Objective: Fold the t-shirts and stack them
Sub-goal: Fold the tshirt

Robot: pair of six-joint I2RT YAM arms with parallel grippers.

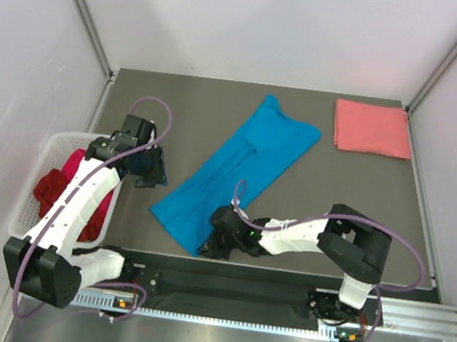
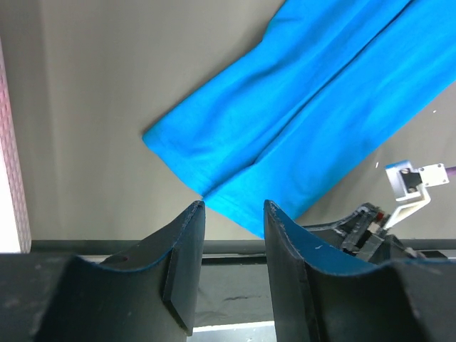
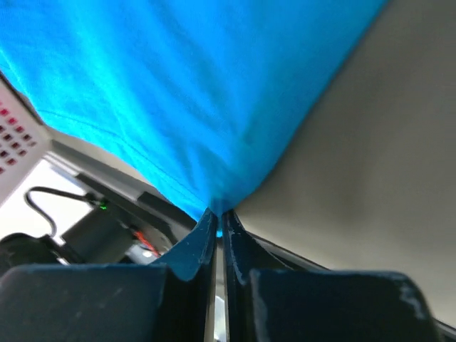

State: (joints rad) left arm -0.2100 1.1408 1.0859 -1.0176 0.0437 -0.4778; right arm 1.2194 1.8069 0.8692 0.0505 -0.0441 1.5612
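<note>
Blue t-shirt [image 1: 241,169] lies folded lengthwise across the table [image 1: 360,206]. My right gripper [image 3: 219,222] is clamped on its near hem corner; my left gripper [image 2: 234,210] hovers empty, jaws apart. Next, I judge, right must drag the hem corner.

Smooth, matt knit cloth with a stitched hem: blue t-shirt [image 1: 241,169]. Right of it, salmon pink shirt [image 1: 371,128], matt cloth. Left of it, basket [image 1: 56,140], white lattice plastic. Table [image 1: 177,113] under it, grey, matt. Rail [image 1: 413,314] nearer than it, ribbed bare metal.
</note>
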